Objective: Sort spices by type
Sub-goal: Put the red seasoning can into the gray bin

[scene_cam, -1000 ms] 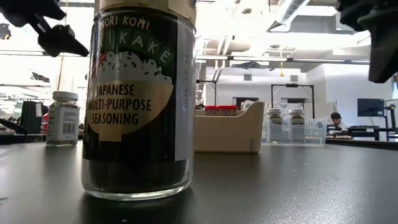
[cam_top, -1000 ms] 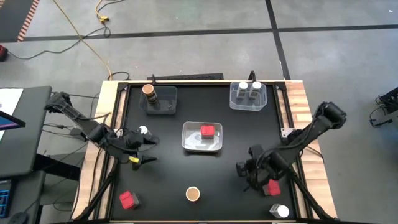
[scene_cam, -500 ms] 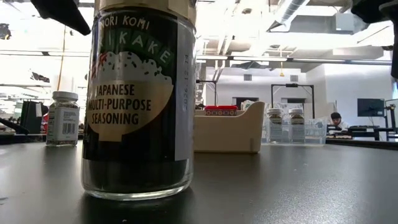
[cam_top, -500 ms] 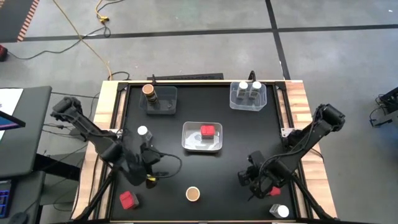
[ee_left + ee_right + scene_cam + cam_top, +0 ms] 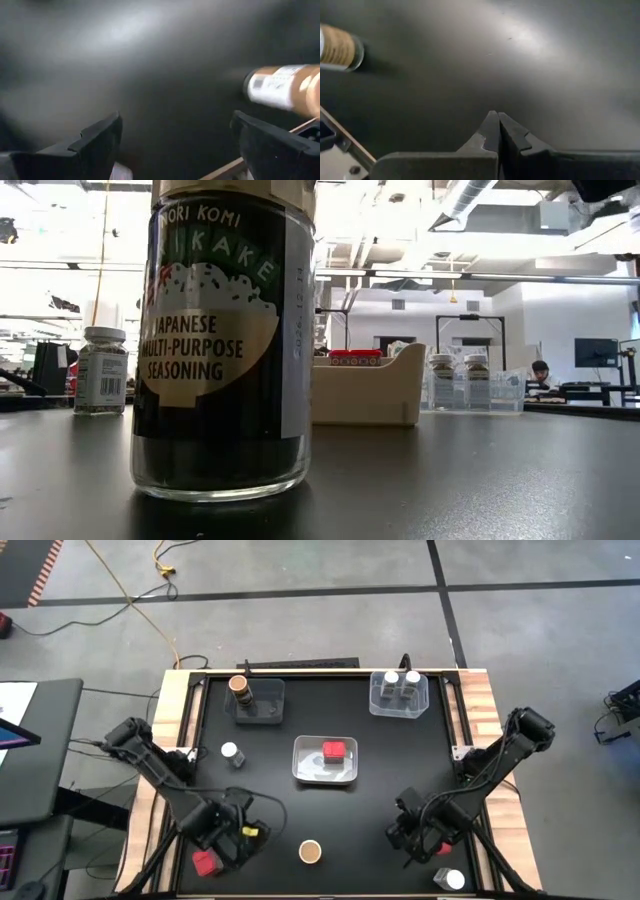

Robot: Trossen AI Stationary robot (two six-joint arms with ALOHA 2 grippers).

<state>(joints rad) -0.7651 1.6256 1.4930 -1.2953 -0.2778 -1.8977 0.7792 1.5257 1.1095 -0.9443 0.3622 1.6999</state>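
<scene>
Desk [image 5: 380,740], black-topped, carries the sorting: three trays along the far half, one holding a red block [image 5: 334,750], one a brown-topped jar [image 5: 240,686], one two white-lidded jars [image 5: 397,681]. Both arms reach toward the near edge. The left tool [image 5: 232,840], its fingers spread wide and holding nothing, hangs just beside a loose red block [image 5: 205,862], which lies on its outer, near-edge side; neither arm is plainly the nearer one. The right tool [image 5: 412,837], pressed together and empty, sits near another red block [image 5: 440,847]. A second brown-topped jar [image 5: 310,852] stands upright between them.
</scene>
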